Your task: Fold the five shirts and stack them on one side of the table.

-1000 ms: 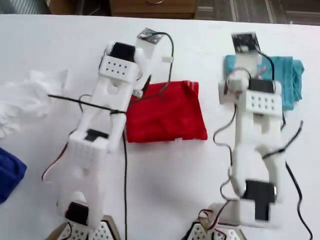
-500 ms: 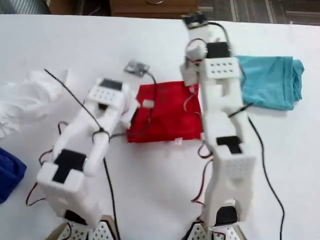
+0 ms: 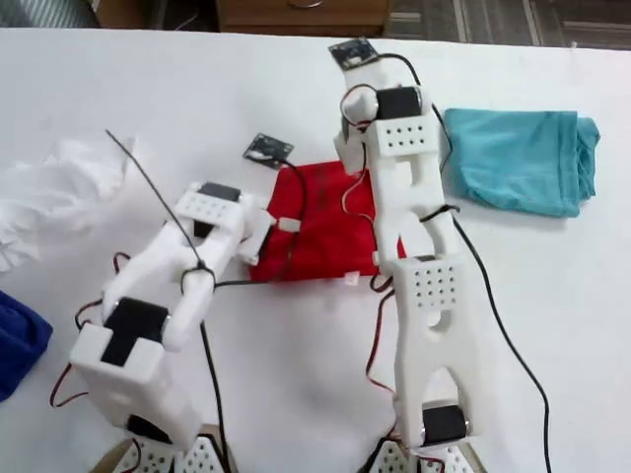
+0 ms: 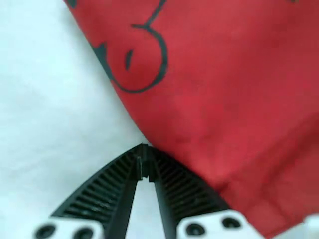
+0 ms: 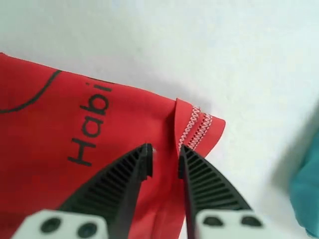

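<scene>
Table (image 3: 148, 79): white top running across the whole high view, with a strip of wooden cabinet (image 3: 296, 15) behind its far edge at the top of the frame
Red shirt (image 3: 325, 232): lies flat in the middle of the frame as a rough rectangle with black print on it; both arms reach over it, one from each lower corner
Teal shirt (image 3: 518, 158): folded into a flat block at the upper right of the frame, just beside the right arm and apart from the red one
White shirt (image 3: 49, 197): a loose crumpled heap at the left edge of the frame
Blue shirt (image 3: 15, 340): a bunched corner of it shows at the lower left edge, below the white heap
Left gripper (image 4: 144, 167): fingers pressed together so the tips meet, right at the red shirt's edge where it meets bare table; whether any cloth is nipped between them I cannot tell
Right gripper (image 5: 164, 159): fingers parted by a narrow slit, poised over the red cloth just beside a hemmed corner with white stitching; nothing is caught between them
</scene>
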You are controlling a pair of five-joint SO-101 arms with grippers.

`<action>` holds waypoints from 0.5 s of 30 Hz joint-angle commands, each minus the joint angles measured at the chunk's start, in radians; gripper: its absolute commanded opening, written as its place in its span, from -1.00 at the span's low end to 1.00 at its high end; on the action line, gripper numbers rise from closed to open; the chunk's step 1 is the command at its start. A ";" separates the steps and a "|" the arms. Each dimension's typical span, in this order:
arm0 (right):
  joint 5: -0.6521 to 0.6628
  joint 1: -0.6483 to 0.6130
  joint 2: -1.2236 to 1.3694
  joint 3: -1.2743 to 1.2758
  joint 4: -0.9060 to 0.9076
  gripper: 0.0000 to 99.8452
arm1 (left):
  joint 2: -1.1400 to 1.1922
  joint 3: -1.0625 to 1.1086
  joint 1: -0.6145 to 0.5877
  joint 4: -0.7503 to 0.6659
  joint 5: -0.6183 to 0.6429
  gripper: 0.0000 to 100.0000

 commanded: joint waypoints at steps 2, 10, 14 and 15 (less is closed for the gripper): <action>-0.002 0.012 0.018 -0.046 0.007 -0.81 | 0.005 -0.028 0.014 -0.008 0.005 -0.95; -0.002 0.047 0.074 -0.044 -0.084 -0.81 | 0.006 -0.027 0.018 -0.006 0.005 -0.95; -0.002 0.048 0.101 -0.046 -0.093 -0.81 | 0.006 -0.027 0.020 -0.006 0.005 -0.95; -0.002 0.048 0.102 -0.046 -0.101 -0.81 | 0.006 -0.027 0.020 -0.006 0.005 -0.95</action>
